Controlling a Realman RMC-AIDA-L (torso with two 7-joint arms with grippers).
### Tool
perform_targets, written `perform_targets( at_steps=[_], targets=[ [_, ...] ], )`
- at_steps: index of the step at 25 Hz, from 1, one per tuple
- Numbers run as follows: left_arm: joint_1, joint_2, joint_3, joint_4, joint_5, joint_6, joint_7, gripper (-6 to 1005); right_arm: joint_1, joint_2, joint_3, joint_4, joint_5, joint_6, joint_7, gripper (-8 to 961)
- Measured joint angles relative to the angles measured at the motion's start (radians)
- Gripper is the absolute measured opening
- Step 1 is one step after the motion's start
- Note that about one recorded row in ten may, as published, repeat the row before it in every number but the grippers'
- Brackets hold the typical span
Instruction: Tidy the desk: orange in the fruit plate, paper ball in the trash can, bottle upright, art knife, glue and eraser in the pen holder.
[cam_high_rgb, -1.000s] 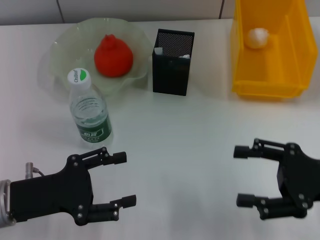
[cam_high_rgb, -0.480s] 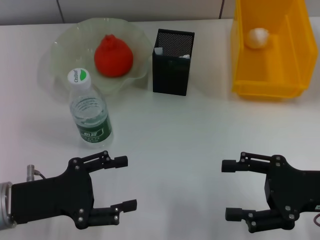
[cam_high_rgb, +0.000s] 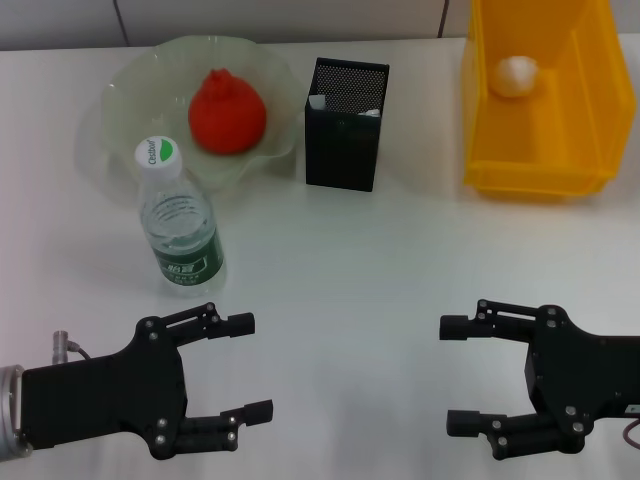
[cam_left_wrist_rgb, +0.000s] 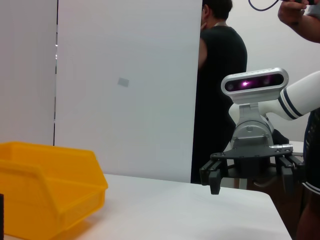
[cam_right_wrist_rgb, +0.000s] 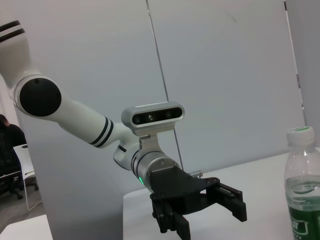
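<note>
1. We see the red-orange round fruit (cam_high_rgb: 227, 110) lying in the pale green wavy-rimmed glass plate (cam_high_rgb: 118, 100) at the far left of the white counter (cam_high_rgb: 340, 250); we judge that step done.
2. The crumpled white paper ball (cam_high_rgb: 517, 75) sits inside the yellow plastic bin (cam_high_rgb: 540, 165) at the far right, so that part looks finished too.
3. The clear plastic water bottle with green label and white cap (cam_high_rgb: 179, 232) stands upright just in front of the plate.
4. The black mesh square pen holder (cam_high_rgb: 345, 125) stands between plate and bin. White items show over its rim, but we cannot tell which ones they are. No knife, glue or eraser lies loose on the counter, so we judge the tidying essentially complete.
5. The left claw (cam_high_rgb: 250, 365) hovers near the front edge below the bottle, its fingers spread wide and holding nothing.
6. The right claw (cam_high_rgb: 455, 373) hovers at the front right, likewise wide open and empty.
7. The middle of the counter between the claws and the objects is bare, leaving ample room; the bottle is the nearest thing to the left claw.
</note>
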Motion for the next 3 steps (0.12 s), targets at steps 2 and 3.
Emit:
perform_targets(
  at_steps=[2,3],
  targets=[
    [0.001,0.0,0.0,0.0,0.0,0.0,0.0,813,0.0,0.0,0.0,0.0,0.0,0.0,0.0,841],
    [0.001,0.0,0.0,0.0,0.0,0.001,0.0,813,0.0,0.0,0.0,0.0,0.0,0.0,0.0,841]
  ],
)
